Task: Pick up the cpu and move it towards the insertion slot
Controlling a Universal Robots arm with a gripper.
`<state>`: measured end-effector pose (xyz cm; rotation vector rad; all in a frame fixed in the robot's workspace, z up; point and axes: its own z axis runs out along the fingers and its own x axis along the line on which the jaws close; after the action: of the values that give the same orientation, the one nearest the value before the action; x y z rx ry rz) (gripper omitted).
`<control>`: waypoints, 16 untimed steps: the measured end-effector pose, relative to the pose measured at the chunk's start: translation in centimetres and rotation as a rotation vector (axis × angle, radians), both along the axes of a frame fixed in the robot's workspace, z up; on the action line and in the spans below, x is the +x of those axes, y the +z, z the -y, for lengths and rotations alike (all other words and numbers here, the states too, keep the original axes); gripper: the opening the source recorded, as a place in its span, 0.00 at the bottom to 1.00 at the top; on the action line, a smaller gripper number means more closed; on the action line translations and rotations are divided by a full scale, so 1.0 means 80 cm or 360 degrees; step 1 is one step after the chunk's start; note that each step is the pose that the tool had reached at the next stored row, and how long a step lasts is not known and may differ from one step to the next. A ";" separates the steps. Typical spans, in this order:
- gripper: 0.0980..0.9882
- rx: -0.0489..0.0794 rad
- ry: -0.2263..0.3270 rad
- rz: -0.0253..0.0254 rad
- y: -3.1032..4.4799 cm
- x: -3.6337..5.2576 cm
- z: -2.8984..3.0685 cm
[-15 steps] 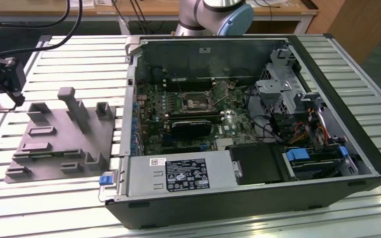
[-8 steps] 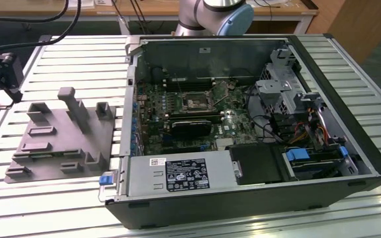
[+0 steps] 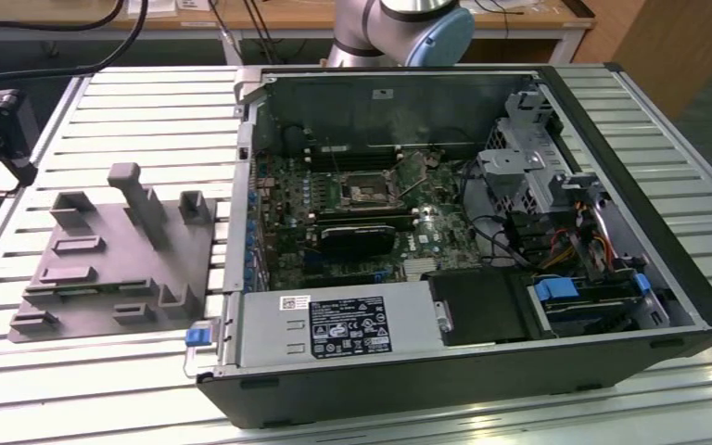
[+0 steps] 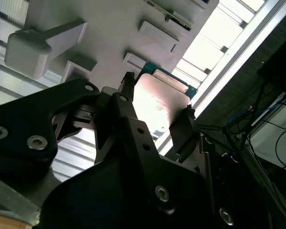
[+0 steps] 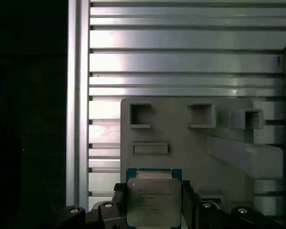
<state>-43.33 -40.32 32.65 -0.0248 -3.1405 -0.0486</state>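
Silver-grey cpu point(image 5: 154, 202) sat pinched by its edges in the narrowed tool point(image 4: 158, 95) at the grey fixture point(image 5: 190, 143) edge, well apart from the insertion slot point(image 3: 369, 193). Such a thin edge grip risked tilt or slip.

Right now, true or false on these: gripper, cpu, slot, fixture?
1. The gripper has fingers on two opposite sides of the cpu. True.
2. The cpu sits in the insertion slot. False: the gripper holds it, near the grey fixture.
3. The computer case lies open, with the motherboard showing. True.
4. The grey fixture is inside the case. False: it lies on the slatted table, to the exterior view's left of the case.
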 end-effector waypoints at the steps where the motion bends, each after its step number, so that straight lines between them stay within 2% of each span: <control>1: 0.50 0.0000 0.0000 -0.00002 0.0016 0.000 0.0000; 16: 0.50 0.0000 -0.0002 -0.00001 0.0212 0.000 -0.0012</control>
<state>-43.34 -40.22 34.35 -0.0271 -3.1404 -0.0486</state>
